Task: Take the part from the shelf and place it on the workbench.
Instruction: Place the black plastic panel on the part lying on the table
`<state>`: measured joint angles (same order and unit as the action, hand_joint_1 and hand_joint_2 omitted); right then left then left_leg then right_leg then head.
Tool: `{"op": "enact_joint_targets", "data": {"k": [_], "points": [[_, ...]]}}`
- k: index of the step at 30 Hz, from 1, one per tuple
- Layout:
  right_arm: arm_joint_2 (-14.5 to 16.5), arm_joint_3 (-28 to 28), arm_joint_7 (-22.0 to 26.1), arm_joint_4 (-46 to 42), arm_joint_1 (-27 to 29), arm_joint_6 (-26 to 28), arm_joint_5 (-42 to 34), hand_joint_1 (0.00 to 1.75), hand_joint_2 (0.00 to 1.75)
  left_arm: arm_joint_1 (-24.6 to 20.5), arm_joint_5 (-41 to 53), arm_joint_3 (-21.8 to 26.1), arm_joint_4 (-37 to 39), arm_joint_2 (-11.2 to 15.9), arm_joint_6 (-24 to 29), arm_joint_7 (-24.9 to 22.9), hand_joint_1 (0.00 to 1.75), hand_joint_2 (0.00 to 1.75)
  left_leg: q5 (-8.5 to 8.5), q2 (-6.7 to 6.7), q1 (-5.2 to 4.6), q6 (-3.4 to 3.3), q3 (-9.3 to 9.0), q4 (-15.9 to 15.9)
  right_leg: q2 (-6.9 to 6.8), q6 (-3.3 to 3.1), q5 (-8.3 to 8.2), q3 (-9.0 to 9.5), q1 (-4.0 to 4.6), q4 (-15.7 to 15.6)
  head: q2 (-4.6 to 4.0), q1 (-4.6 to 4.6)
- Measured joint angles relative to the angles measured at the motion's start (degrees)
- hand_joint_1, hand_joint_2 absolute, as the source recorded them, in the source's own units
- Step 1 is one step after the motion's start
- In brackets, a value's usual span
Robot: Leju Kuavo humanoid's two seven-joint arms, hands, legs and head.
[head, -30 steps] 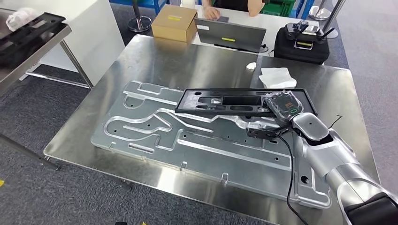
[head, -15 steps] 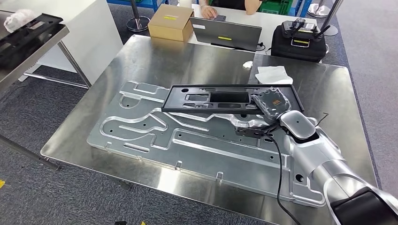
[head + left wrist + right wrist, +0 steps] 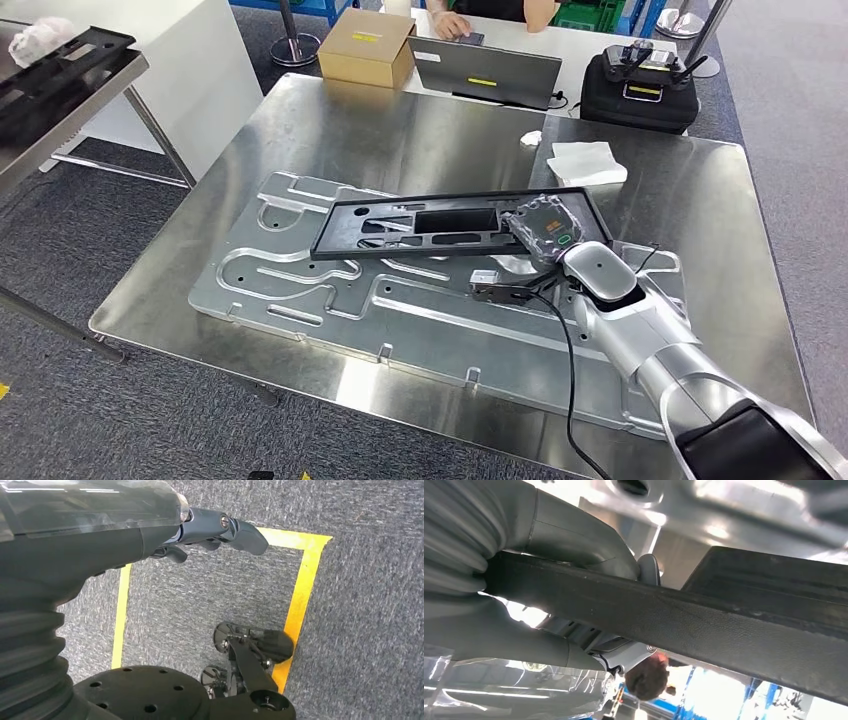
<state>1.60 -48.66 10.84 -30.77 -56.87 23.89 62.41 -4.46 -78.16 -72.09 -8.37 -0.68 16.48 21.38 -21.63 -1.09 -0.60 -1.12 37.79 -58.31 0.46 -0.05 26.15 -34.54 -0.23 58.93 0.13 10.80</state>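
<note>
The part is a long flat black plastic frame (image 3: 440, 225) with several cut-outs. It hangs just over the grey metal fixture plate (image 3: 300, 280) on the steel workbench (image 3: 400, 130). My right hand (image 3: 545, 228) grips its right end, and the frame's left end points toward the bench's left side. In the right wrist view the black frame (image 3: 704, 625) runs across with the thumb (image 3: 574, 535) and fingers (image 3: 524, 645) clamped around its edge. My left hand (image 3: 210, 530) hangs over grey carpet with its fingers open and nothing in them.
A white cloth (image 3: 587, 161) lies on the bench beyond the frame. Behind the bench stand a cardboard box (image 3: 367, 47), a laptop (image 3: 485, 72) and a black case (image 3: 643, 88); a person sits there. The shelf (image 3: 50, 90) with another black part is at the far left.
My right hand has carried the black frame leftward and toward me over the fixture plate, and the frame has turned so its left end sits lower in the picture. The camera shifted slightly.
</note>
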Motion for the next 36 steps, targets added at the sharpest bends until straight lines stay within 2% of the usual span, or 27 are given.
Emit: {"op": "enact_joint_targets", "data": {"k": [10,16,20,26,36], "points": [[-0.73,-0.78,-0.58,0.55,0.89,-0.68,-1.02,1.75,1.75,0.03,0.81,-0.68,0.0,-0.37,-0.37,0.38,0.0,1.75,-0.05,0.01,-0.08,-0.1,0.02,-0.08,0.01,0.07,-0.03,-0.02,-0.15,-0.02,0.0,0.0],[-2.59,-0.78,-0.66,0.93,1.18,-0.68,-2.21,1.75,1.75,-0.08,2.32,-1.71,0.0,-0.6,4.21,1.88,0.0,1.75,-0.07,0.01,-0.08,-0.12,0.01,-0.12,0.01,0.08,-0.03,-0.01,-0.2,-0.03,0.0,0.0],[-3.75,-0.78,-0.85,0.94,1.55,-0.77,-2.64,0.0,0.0,-0.16,2.6,-2.4,0.0,-0.68,2.49,0.24,0.0,1.75,-0.08,0.01,-0.08,-0.13,0.01,-0.12,0.01,0.09,-0.03,0.0,-0.2,-0.03,0.0,0.0],[-4.54,-0.78,-1.86,0.94,1.58,-1.1,-2.71,0.0,0.0,-0.46,2.98,-2.81,0.0,-0.7,0.9,-3.14,0.0,1.75,-0.08,0.03,-0.08,-0.13,0.01,-0.12,0.04,0.09,-0.03,0.0,-0.2,-0.03,0.0,0.0],[-5.81,-0.77,-2.4,0.94,1.67,-1.29,-2.8,0.0,0.0,-0.86,3.05,-3.46,0.0,-0.72,1.03,-3.66,0.0,1.75,-0.08,0.04,-0.08,-0.13,0.0,-0.12,0.03,0.09,-0.03,0.0,-0.2,-0.03,0.0,0.0]]}}
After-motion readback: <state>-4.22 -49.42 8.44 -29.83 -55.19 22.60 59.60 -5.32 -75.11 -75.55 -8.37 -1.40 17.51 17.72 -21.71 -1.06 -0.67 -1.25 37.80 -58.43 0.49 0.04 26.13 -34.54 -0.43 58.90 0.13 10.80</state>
